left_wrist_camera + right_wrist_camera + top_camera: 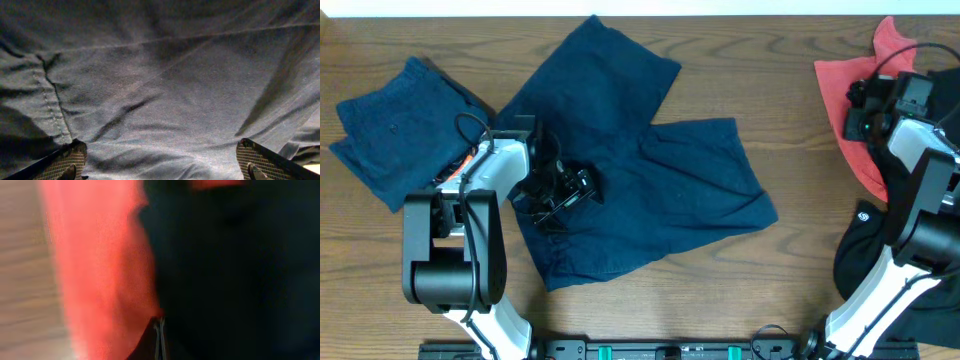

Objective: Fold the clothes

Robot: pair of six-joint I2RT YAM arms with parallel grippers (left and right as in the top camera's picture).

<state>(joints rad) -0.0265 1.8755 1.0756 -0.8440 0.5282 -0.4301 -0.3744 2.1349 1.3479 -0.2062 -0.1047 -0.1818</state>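
Two navy pairs: folded shorts (395, 135) left; spread shorts (660, 170) lay diagonal, waist lower-left. One coral piece (855, 90). Jaws: left gripper (565, 205) gaped, right gripper (860, 108) looked pressed together

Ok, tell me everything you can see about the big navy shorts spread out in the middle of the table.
The navy shorts are plain dark blue soft fabric, unfolded and lying flat on the wooden table, legs splayed toward the top and the right, lightly wrinkled. The left wrist view shows a stitched seam. The left pincer is over their left part, jaws wide open; whether it touches them is unclear.
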